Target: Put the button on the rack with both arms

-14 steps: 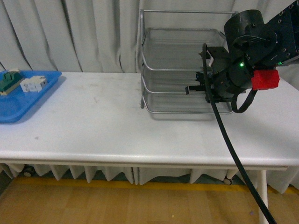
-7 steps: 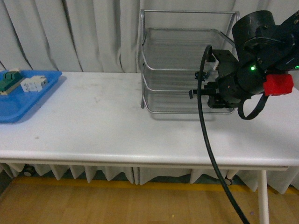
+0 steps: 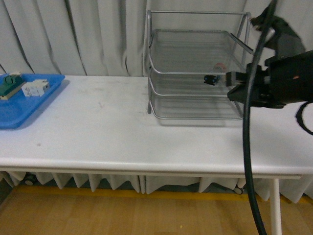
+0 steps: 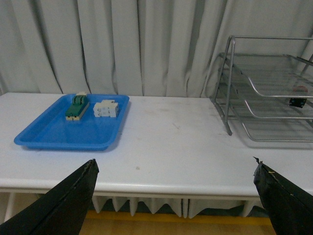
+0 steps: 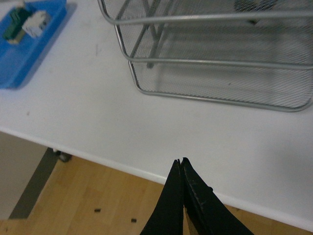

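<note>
- Since a second ago the right arm has pulled back from the front of the rack [image 3: 195, 63] toward the right edge of the front view, so the tiers it was covering are now open to sight.
- With the arm out of the way, the button [image 3: 212, 79] shows inside the rack, lying on the middle wire tray near its right side, free of any grip.
- By my reading the placing is done, and only the retreat of the arm remains.
- Right pincer [image 5: 181, 161]: its two black fingers are pressed together with nothing between them, hanging over the front edge of the worktop [image 3: 112, 132].
- Left pincer [image 4: 176, 169]: its fingers are spread wide and empty, well short of the rack.
- Over on the left, the blue tray [image 3: 19, 100] with its two remaining parts looks unchanged.
</note>
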